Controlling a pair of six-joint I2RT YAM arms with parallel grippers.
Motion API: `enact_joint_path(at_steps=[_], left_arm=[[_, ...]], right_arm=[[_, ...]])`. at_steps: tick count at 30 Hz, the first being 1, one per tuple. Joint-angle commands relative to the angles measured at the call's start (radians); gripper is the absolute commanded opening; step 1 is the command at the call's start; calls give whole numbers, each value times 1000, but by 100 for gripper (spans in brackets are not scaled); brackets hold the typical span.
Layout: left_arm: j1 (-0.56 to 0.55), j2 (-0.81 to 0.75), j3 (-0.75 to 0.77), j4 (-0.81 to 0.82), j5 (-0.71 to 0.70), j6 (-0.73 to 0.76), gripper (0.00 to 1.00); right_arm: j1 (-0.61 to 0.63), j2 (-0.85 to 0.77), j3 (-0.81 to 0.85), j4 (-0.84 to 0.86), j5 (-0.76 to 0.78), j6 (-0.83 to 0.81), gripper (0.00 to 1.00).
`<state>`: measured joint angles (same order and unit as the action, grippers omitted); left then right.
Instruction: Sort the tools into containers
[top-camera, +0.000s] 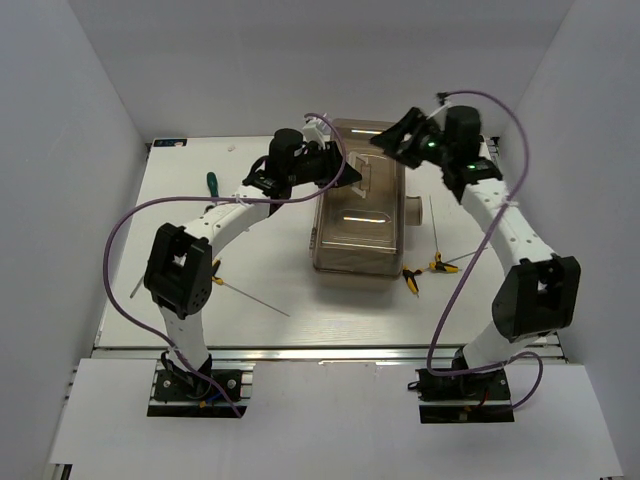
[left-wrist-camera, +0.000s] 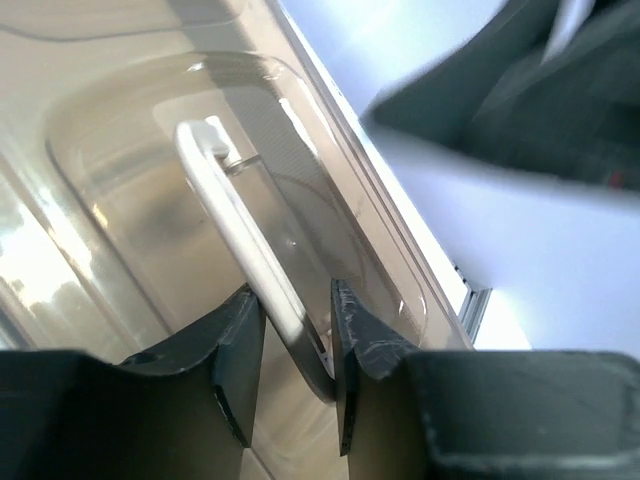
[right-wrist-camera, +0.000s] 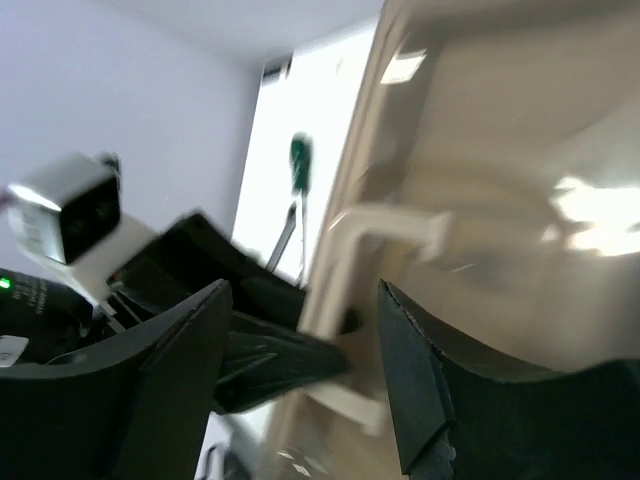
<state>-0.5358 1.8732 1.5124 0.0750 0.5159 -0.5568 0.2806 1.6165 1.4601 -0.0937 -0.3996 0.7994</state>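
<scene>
The beige toolbox with its brownish see-through lid (top-camera: 355, 235) stands closed mid-table. My left gripper (top-camera: 350, 178) (left-wrist-camera: 292, 335) reaches in from the left, and its jaws are shut on the box's white handle (left-wrist-camera: 235, 215), which runs between the fingers. My right gripper (top-camera: 393, 140) (right-wrist-camera: 303, 290) hovers open over the box's far right corner, holding nothing. Its blurred view shows the white handle (right-wrist-camera: 385, 222) and the left gripper's black fingers. A green-handled screwdriver (top-camera: 212, 182) (right-wrist-camera: 298, 160) lies left of the box. Yellow-and-black hex keys (top-camera: 412, 280) lie at its near right corner.
Another hex key (top-camera: 216, 272) with a long thin shaft lies near the left arm's elbow. A grey tool (top-camera: 135, 288) sits at the table's left edge. White walls close in the table on three sides.
</scene>
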Motion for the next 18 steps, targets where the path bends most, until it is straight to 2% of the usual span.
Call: enact_joint_path(at_steps=[1,4,7,11,15,18], left_arm=[[-10,9,40,-69,-62,18,26],[-10,29,122,-121,-68,2,11],[-10,35,199,-165,-86,-8,1],[-9,29,343,-230,-138,-9,0],[-9,17,416,-279,-187,-2,0],[-7,-19,413,-281,-229,-3,0]], right_arm=[[-173,-79,3,107,-44,-112,66],[-280,-115,-29,56,-18,-192,66],[-366,-158,-105,23,16,-308,66],[-386,-204,-251,-14,50,-413,68],[-386,-185,-362,-38,36,-388,68],[-386,-150,-423,-25,-2,-362,70]])
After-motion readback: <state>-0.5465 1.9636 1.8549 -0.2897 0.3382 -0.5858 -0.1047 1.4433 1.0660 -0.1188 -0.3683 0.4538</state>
